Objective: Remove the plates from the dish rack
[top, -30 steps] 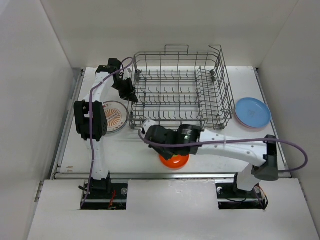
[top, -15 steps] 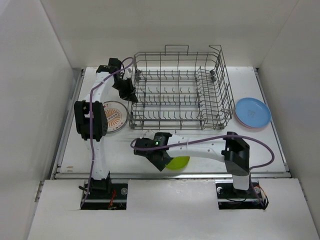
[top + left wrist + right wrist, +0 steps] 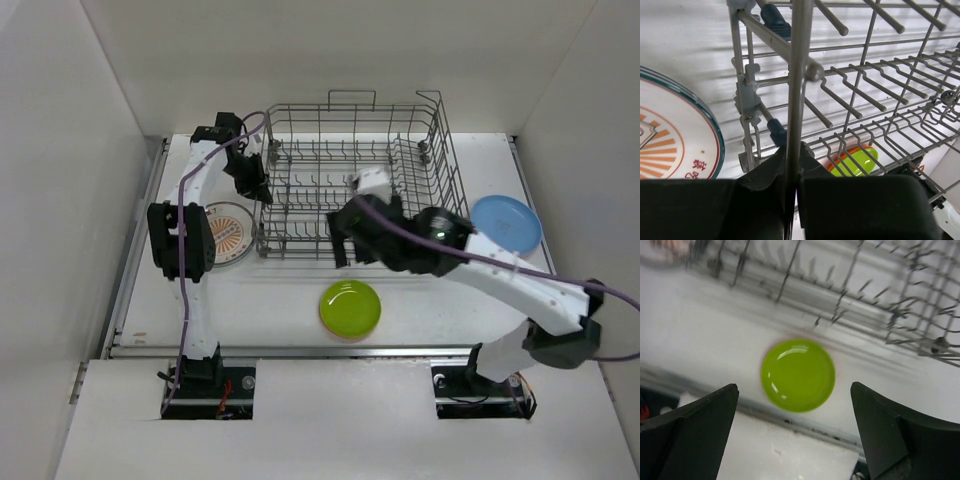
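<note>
The grey wire dish rack (image 3: 360,185) stands mid-table with no plates showing in it. My left gripper (image 3: 258,188) is shut on an upright wire of the rack's left end (image 3: 796,100), and its jaws (image 3: 792,162) pinch that wire. My right gripper (image 3: 342,243) hangs open over the rack's front edge, holding nothing. In the right wrist view its fingers (image 3: 700,425) stand wide apart, high above a lime green plate (image 3: 798,375). That plate (image 3: 350,308) lies flat near the front edge, on top of an orange plate (image 3: 837,161).
A white plate with an orange sunburst (image 3: 226,232) lies left of the rack, beside the left arm. A light blue plate (image 3: 506,223) sits on a pink one at the right. The table's front rail (image 3: 340,350) runs just in front of the green plate.
My right gripper opened, left the lime green plate on the orange one, then rose and swung back to the rack's front. The left gripper kept its hold on the rack.
</note>
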Robot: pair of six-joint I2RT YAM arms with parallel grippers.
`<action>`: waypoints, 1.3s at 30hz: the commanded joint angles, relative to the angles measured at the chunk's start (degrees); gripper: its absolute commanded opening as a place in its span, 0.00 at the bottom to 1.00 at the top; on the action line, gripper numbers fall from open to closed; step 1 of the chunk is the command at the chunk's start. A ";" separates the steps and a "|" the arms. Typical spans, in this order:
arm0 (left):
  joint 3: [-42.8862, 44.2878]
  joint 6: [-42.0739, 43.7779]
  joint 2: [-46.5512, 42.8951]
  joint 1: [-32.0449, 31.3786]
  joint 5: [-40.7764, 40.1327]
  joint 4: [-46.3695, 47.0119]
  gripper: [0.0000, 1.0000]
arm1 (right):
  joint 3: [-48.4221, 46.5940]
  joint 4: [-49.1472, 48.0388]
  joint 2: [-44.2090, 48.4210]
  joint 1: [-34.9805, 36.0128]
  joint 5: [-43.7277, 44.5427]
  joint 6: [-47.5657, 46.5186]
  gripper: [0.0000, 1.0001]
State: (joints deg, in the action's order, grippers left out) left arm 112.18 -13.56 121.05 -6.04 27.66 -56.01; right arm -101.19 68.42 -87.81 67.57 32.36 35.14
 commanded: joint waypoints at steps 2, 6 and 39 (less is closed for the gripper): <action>7.60 1.51 -3.01 1.21 -2.44 -4.01 0.09 | 2.39 -5.92 10.10 -7.70 12.86 4.94 1.00; 10.16 2.93 -4.77 1.21 -2.44 -4.55 0.37 | 8.79 -10.93 19.06 -18.50 31.44 5.56 1.00; 3.57 20.86 -43.62 11.32 -54.38 -0.50 1.00 | 15.32 -2.59 31.47 -21.16 68.28 -12.19 1.00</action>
State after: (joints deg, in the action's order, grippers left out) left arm 115.61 7.86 78.96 5.34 -27.14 -54.89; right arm -85.62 69.12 -57.19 46.52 84.84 26.39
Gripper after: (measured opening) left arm 0.997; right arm 0.996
